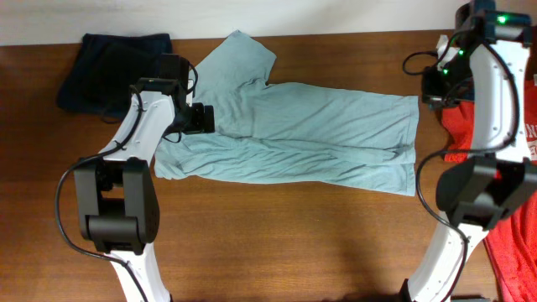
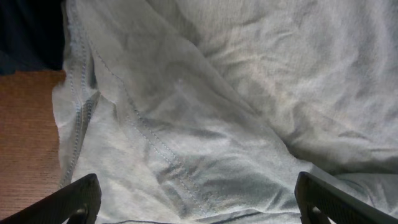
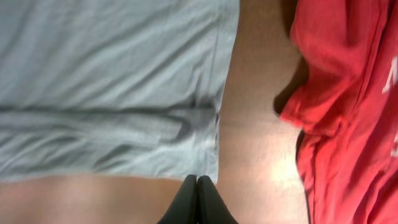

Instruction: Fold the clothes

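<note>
Pale grey-teal cotton T-shirt [image 1: 319, 134]: lies lengthwise left-right; sleeve end under spread left gripper [image 2: 196, 190], hem beside pressed-together right gripper [image 3: 198, 183].

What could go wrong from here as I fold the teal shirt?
1. The left gripper hangs open over wrinkled, overlapping layers of the pale teal T-shirt. Closing there may pinch a crease or only one layer and bunch the fold.
2. The right gripper is shut over bare table between the teal hem and the red T-shirt. A sloppy grab could snag red cloth.
3. The dark garment lies beside the teal edge and might get dragged along.
</note>
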